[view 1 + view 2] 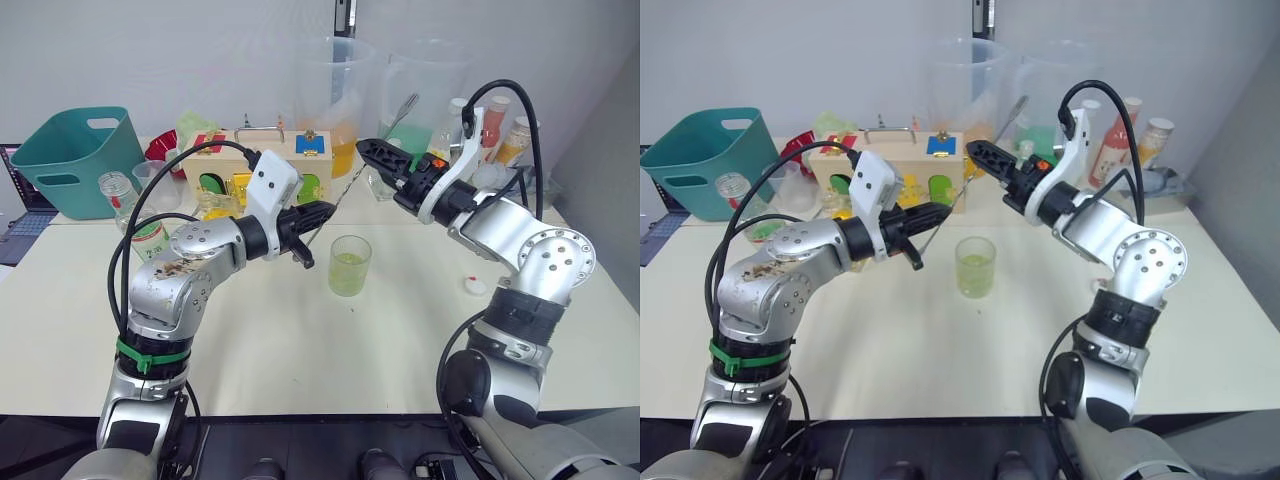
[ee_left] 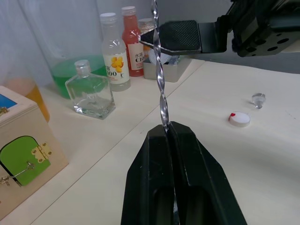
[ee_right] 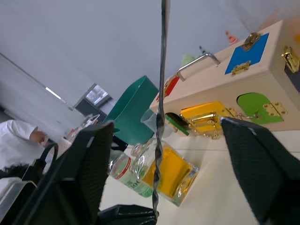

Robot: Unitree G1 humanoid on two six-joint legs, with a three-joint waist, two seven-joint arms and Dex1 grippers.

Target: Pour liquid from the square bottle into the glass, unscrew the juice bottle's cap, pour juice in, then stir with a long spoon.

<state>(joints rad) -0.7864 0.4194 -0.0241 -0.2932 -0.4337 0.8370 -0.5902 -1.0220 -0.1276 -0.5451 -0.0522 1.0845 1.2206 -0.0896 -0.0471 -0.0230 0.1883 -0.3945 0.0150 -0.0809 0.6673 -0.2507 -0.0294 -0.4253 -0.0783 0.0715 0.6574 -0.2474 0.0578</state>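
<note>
The left gripper (image 2: 171, 129) is clamping the long spoon (image 2: 159, 70) by its twisted stem, above the table's middle (image 1: 300, 340). The right gripper (image 3: 161, 140) is gaping wide around the stem's upper part, not touching. The glass (image 1: 350, 264) is standing mid-table.

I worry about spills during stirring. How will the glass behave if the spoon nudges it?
The glass is small, straight-sided and only partly filled with pale green liquid, so it is probably light and may slide on the smooth table rather than tip. Being clear and thin-looking, it could be fragile. The long spoon, pinched in the left claw, looks thin and may flex slightly.
</note>
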